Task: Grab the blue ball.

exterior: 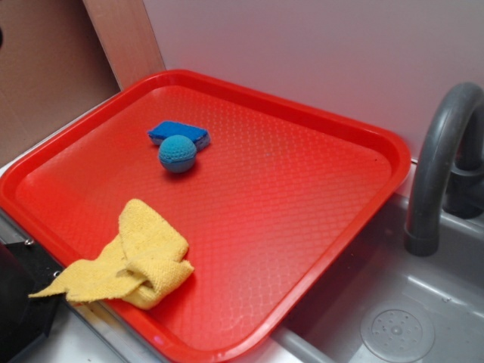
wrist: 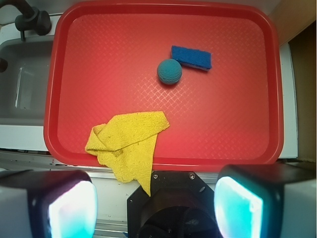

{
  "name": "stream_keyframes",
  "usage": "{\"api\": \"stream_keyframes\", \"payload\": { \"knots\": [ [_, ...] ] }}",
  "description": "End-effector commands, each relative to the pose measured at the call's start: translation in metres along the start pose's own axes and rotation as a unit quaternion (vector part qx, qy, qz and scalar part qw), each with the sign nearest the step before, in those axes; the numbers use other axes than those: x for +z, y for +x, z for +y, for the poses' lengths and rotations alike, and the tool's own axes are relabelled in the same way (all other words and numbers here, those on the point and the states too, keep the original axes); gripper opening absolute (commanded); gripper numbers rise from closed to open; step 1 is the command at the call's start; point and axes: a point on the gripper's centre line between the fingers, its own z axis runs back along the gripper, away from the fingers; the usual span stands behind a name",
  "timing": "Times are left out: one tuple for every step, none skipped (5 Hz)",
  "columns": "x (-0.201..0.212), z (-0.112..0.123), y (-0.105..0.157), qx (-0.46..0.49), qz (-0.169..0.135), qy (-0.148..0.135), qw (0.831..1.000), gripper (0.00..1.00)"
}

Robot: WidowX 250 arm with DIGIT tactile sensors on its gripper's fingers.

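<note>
We held our jaws spread wide, well short of the blue ball (wrist: pixel 170 71) – touching the blue flat piece (wrist: pixel 191 57), it could roll away or get pinched along

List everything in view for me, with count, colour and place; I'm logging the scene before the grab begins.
Knitted teal-blue ball: one, teal-blue, on the tray, far half, right beside the flat blue piece.
Flat blue angular piece: one, darker blue, on the tray just beyond the ball.
Crumpled yellow cloth: one, yellow, near edge of the tray, a corner hanging over the rim.
Red plastic tray: one, red, textured, beside the sink.
Grey toy sink: one, grey, next to the tray.
Grey faucet: one, dark grey, at the sink.
Gripper: one, black with pale pads, open, above the tray's near edge, empty.
</note>
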Motion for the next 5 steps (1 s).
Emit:
{"api": "stream_keyframes", "payload": {
  "knots": [
    [0.0, 0.0, 0.0, 0.0, 0.0, 0.0, 1.0, 1.0],
    [-0.012, -0.012, 0.04, 0.049, -0.026, -0.034, 0.998, 1.0],
    [-0.04, -0.012, 0.062, 0.103, -0.029, -0.023, 0.994, 1.0],
    [-0.071, -0.003, 0.095, 0.136, -0.032, -0.01, 0.99, 1.0],
    [-0.125, 0.009, 0.12, 0.162, -0.017, 0.03, 0.986, 1.0]
  ]
}}
